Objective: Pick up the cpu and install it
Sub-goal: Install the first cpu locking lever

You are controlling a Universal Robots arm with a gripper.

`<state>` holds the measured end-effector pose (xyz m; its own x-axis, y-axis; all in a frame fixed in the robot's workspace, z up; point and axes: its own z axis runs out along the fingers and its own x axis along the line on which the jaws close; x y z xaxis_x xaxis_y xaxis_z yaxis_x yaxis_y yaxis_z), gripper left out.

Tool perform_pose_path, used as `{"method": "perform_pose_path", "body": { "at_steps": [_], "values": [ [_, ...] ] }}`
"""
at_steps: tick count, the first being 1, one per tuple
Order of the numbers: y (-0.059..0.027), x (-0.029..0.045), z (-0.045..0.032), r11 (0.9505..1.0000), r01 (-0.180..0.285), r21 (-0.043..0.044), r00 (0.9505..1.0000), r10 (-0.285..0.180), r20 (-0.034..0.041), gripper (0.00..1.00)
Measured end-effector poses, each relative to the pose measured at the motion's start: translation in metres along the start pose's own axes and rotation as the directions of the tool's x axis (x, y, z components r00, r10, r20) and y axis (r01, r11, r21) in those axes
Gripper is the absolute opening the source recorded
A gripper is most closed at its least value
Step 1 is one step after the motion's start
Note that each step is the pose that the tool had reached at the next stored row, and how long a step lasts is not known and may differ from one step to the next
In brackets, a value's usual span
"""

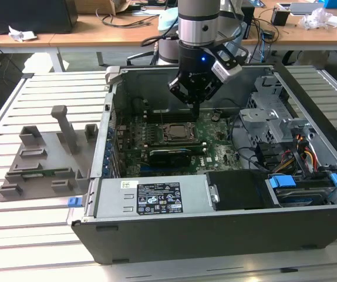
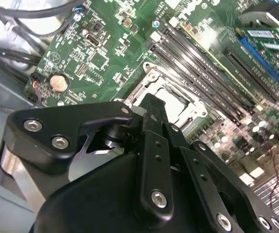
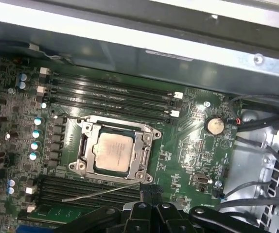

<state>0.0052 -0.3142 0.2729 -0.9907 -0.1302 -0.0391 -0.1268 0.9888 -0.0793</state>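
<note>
Gripper [image 1: 195,100] hovers clenched, holding nothing, above the motherboard [image 1: 215,147]; cpu [image 3: 114,151] sits in its socket frame [image 3: 142,160] beside memory slots [image 3: 110,94]

- My arm [image 1: 198,20] comes straight down from above, its grey wrist section vertical, with a small blue light lit on the black collar below it.
- My tool [image 1: 196,106] hangs beneath the wrist, pointing downward.
- In the exterior view its black linkages spread at the top and draw in to a narrow tip.
- In the second wrist view the fingers [image 2: 151,109] stand pressed together, with no gap between them and nothing held.
</note>
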Motion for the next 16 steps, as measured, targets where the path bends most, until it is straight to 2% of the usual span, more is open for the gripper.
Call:
{"method": "perform_pose_path", "body": {
  "at_steps": [2,4,7,8,9,10,16],
  "values": [
    [0.0,0.0,0.0001,0.999,-0.044,0.0019,0.999,0.044,-0.0035,0.11],
    [0.0,0.0,0.0002,0.9936,-0.113,0.0051,0.9935,0.113,-0.0089,0.11],
    [0.0,0.0,0.0002,0.9906,-0.136,0.0063,0.9906,0.136,-0.0107,0.11],
    [0.0001,-0.0001,0.0005,0.9907,-0.136,0.0058,0.9906,0.136,-0.0172,0.11],
    [0.0,-0.0004,0.0008,0.9909,-0.134,0.0062,0.9901,0.134,-0.0406,0.11],
    [0.0,-0.0005,0.0007,0.9911,-0.133,0.0064,0.9898,0.133,-0.05,0.11],
    [0.0,-0.0003,0.0007,0.9911,-0.133,0.0064,0.9897,0.133,-0.052,0.11]
  ]
}}
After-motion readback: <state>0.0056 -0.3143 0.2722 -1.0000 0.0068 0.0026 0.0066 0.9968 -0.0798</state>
